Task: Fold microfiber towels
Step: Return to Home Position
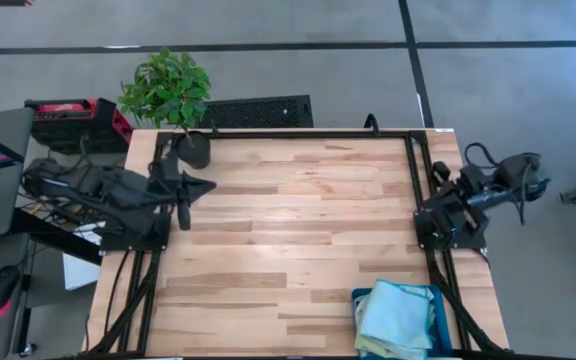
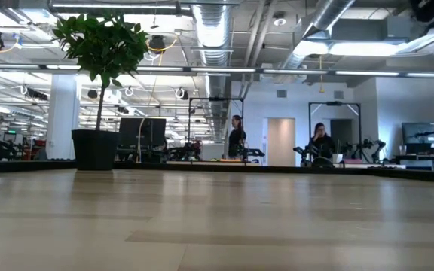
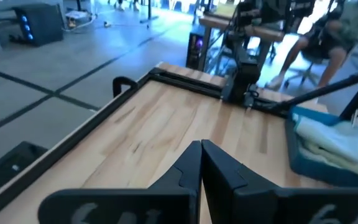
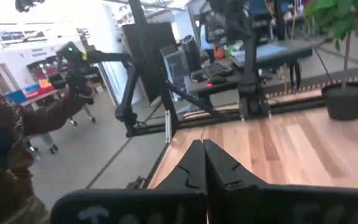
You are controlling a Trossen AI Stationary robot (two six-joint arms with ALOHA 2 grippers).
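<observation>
The microfiber towels point(image 1: 398, 318) lie piled in a dark teal bin point(image 1: 362, 297) at the table's near right corner; a light blue one is on top, a pale green edge shows below it. The pile also shows in the left wrist view point(image 3: 331, 140). My left gripper point(image 1: 183, 222) moves shut above the table's left edge, touching nothing; its fingers meet in its wrist view point(image 3: 201, 158). My right gripper point(image 1: 426, 214) moves shut above the right edge, touching nothing, its fingers together in its wrist view point(image 4: 202, 158).
A potted plant point(image 1: 173, 100) stands at the table's far left corner. A black frame point(image 1: 414, 170) runs along the table's far and right edges. Bare wood point(image 1: 298, 230) spans the middle of the table. People show in the room beyond.
</observation>
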